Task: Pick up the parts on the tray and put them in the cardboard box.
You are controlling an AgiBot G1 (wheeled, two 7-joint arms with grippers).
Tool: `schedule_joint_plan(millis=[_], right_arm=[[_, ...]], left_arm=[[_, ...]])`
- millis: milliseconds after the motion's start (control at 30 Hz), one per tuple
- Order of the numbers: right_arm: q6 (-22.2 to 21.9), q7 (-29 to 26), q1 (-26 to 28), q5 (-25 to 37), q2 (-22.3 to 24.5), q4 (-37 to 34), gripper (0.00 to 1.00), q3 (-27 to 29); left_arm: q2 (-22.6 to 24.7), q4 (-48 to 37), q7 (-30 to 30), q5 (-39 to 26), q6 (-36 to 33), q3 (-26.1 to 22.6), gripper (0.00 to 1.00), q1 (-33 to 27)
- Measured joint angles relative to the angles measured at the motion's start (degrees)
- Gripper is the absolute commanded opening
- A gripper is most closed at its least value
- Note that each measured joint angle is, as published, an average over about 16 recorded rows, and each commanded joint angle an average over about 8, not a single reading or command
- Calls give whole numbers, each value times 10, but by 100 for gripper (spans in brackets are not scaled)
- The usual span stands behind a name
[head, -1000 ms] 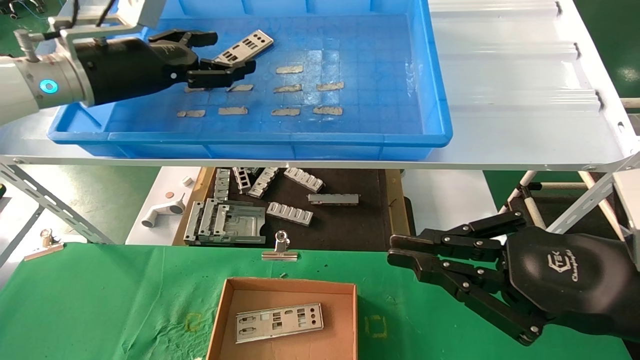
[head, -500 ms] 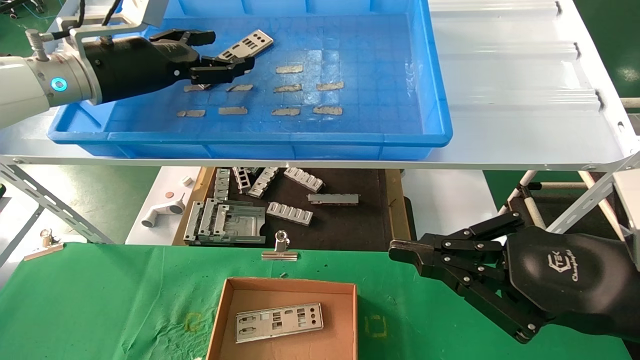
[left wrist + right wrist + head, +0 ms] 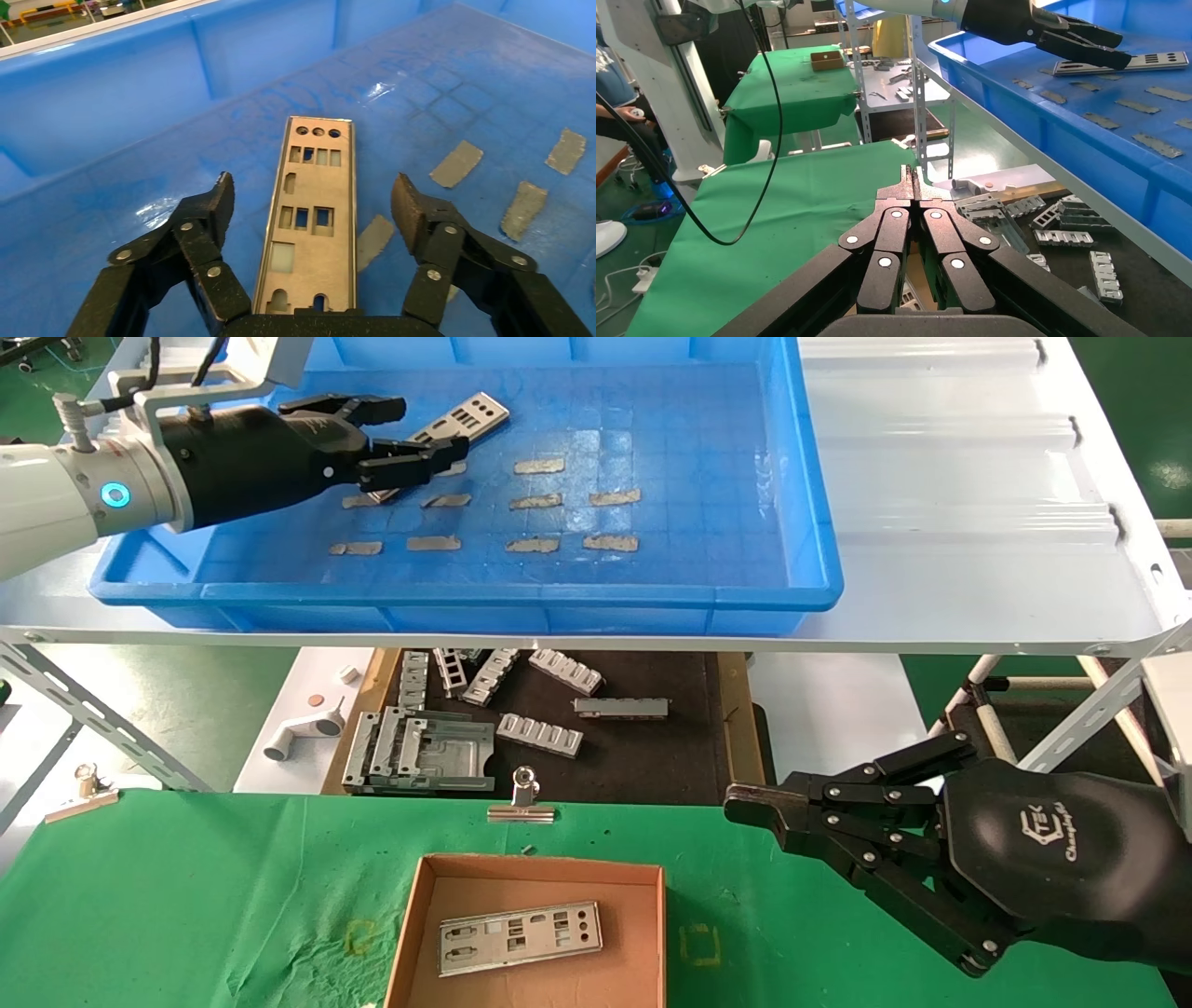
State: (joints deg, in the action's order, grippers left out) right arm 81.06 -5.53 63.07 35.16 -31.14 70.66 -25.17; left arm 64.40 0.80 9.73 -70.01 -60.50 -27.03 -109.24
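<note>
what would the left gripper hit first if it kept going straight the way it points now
Probably the flat silver punched metal strip on the bright-blue plastic tray. The left gripper is open astride it; depth is unclear, so the fingertips might meet the tray floor first.

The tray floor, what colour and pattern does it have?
The tray is bright blue, its floor marked with a square grid and scattered tan tape scraps. The left wrist view shows it best.

Binder clip (image 3: 522, 799) — ribbed grey blocks (image 3: 539, 734)
</note>
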Motion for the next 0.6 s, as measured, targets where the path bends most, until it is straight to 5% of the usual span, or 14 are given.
schedule_joint_plan(millis=[600], right_arm=[[0, 0, 0, 0, 0, 0, 0, 0]], left_arm=[[2, -7, 5, 3, 12, 2, 0, 1]])
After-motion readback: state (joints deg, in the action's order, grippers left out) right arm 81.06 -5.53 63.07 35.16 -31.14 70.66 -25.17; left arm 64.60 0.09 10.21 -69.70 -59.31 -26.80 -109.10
